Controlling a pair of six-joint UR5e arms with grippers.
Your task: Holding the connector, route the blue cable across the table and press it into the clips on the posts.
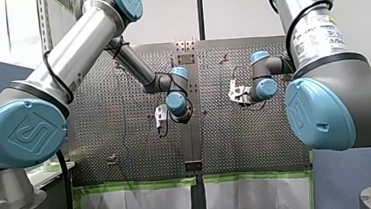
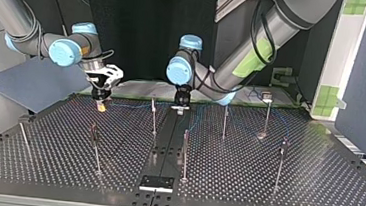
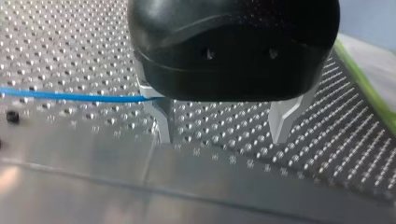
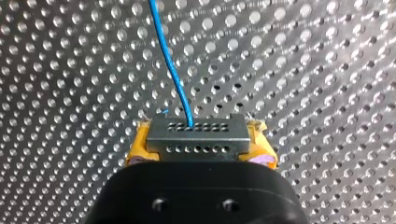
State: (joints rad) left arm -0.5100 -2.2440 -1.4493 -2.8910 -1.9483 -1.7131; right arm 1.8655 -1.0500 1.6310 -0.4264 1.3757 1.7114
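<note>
In the right wrist view my right gripper [image 4: 198, 142] is shut on a grey connector [image 4: 196, 133], its yellow pads [image 4: 140, 144] pressing both ends. The blue cable [image 4: 173, 70] leaves the connector and runs ahead over the perforated table. In the left wrist view my left gripper [image 3: 222, 137] stands open just above the table. Its metal fingers [image 3: 159, 119] are wide apart with only table between them. The blue cable [image 3: 70, 95] runs in from the side up to one finger. In the top view my right gripper [image 2: 102, 101] is at the left and my left gripper [image 2: 179, 106] near the middle.
Several thin upright posts stand across the table in the top view, among them one [image 2: 154, 116] between the two grippers, one [image 2: 185, 153] nearer the camera, and one [image 2: 267, 115] at the right. A black plate [image 2: 156, 182] lies at the table's near edge.
</note>
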